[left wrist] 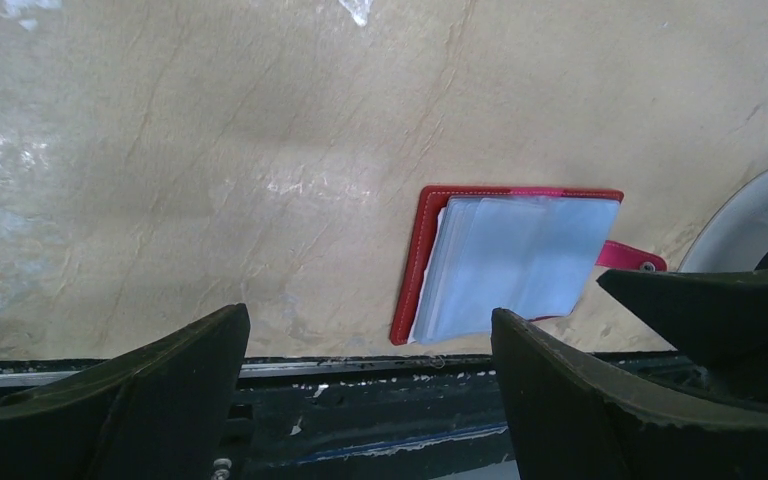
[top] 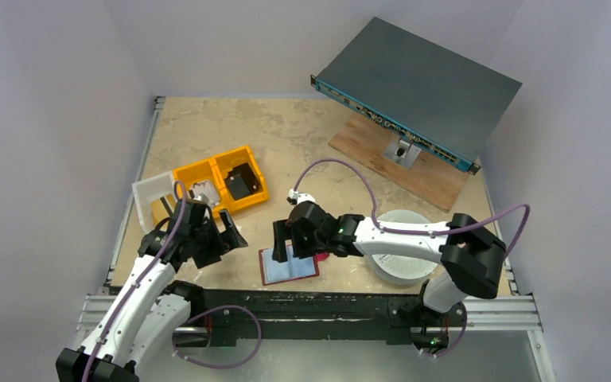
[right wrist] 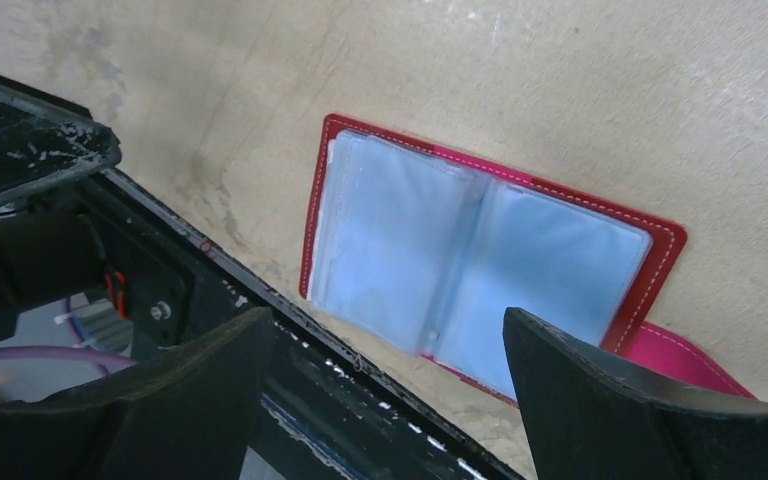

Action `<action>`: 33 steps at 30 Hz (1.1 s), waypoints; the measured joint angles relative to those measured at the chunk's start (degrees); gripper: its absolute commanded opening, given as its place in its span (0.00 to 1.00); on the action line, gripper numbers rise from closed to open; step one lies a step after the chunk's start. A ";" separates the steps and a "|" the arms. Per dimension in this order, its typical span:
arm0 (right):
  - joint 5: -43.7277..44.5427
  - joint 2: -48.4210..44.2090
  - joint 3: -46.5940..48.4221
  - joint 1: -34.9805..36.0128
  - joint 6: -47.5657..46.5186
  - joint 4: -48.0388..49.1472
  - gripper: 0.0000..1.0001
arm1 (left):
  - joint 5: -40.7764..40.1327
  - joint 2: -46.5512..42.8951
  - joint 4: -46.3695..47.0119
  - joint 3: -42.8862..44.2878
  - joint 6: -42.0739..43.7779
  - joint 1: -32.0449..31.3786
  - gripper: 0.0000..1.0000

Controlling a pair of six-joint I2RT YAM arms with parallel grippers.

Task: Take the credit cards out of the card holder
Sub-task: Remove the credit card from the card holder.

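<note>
The card holder [top: 289, 266] lies open and flat near the table's front edge. It is dark red outside, with pale blue-grey sleeves facing up [right wrist: 460, 250] and a pink snap tab on its right [left wrist: 632, 258]. No separate credit cards show, and I cannot tell whether the sleeves hold any. My right gripper [top: 290, 239] hovers just above the holder's far side, its jaws wide apart and empty [right wrist: 388, 322]. The left gripper [top: 235, 233] is to the left of the holder, clear of it, also open and empty [left wrist: 368, 325].
A yellow bin [top: 183, 173] holding a silvery part and a black block stands at the left, beside a white bin [top: 149, 191]. A white round dish [top: 402, 248] sits under the right arm. A grey device [top: 418, 83] rests on a wooden board at the back right. A black rail [top: 310, 302] borders the front edge.
</note>
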 measured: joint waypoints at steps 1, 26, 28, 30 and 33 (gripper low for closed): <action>0.81 0.98 0.44 0.70 0.13 -0.28 0.80 | 0.07 -0.39 0.15 -0.83 -0.94 -0.37 0.91; 7.30 16.48 9.33 3.82 0.70 -3.54 0.21 | 5.33 -1.44 5.86 -6.36 -6.01 -1.81 0.86; 6.93 16.59 9.16 3.78 0.79 -2.93 0.15 | 6.47 -0.42 6.82 -6.40 -5.97 -2.21 0.81; 6.54 16.57 8.57 3.58 0.94 -1.99 0.11 | 7.54 0.98 8.02 -6.51 -5.99 -3.19 0.73; 4.61 16.20 7.06 2.60 1.29 0.22 0.07 | 8.81 3.19 10.10 -6.93 -6.19 -5.40 0.62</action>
